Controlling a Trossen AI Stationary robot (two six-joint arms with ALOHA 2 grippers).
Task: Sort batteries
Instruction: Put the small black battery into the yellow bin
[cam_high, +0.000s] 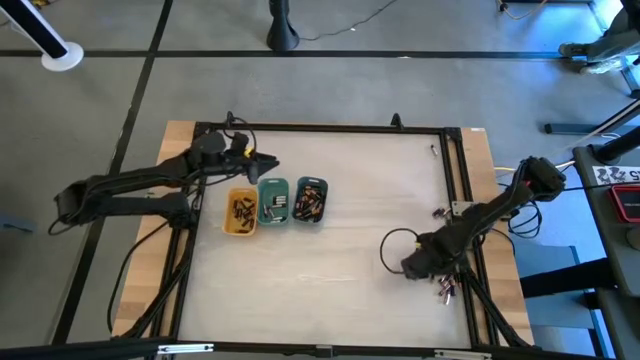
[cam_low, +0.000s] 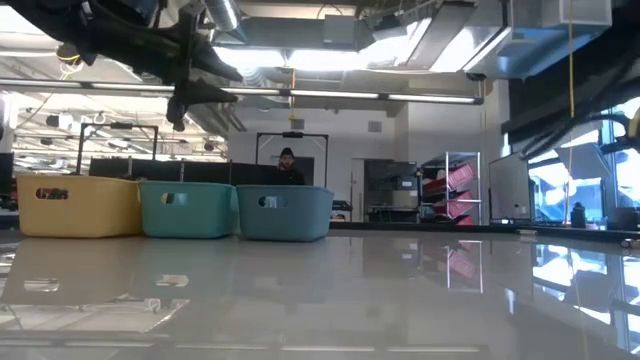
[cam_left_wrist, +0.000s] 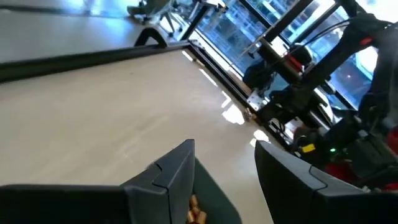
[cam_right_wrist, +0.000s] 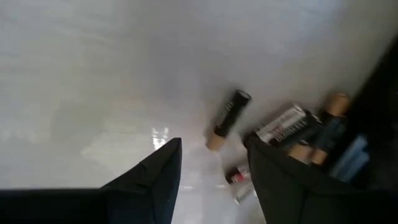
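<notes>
High view: three trays are sitting side by side on the white surface (cam_high: 330, 240): yellow tray (cam_high: 240, 212), green tray (cam_high: 273, 202), grey-blue tray (cam_high: 309, 201), each holding batteries (cam_high: 310, 203). The left claw (cam_high: 262, 160) is hovering just beyond them; the right claw (cam_high: 440, 284) is reaching toward the surface's right edge, where loose batteries (cam_high: 445, 291) are lying.

Low view: the trays are standing in a row at left; a person (cam_low: 288, 166) is standing far behind.

Left wrist view: the fingers (cam_left_wrist: 168, 180) are standing parted, gripping nothing.

Right wrist view: the fingers (cam_right_wrist: 155, 180) are standing apart, empty, just above scattered batteries.
</notes>
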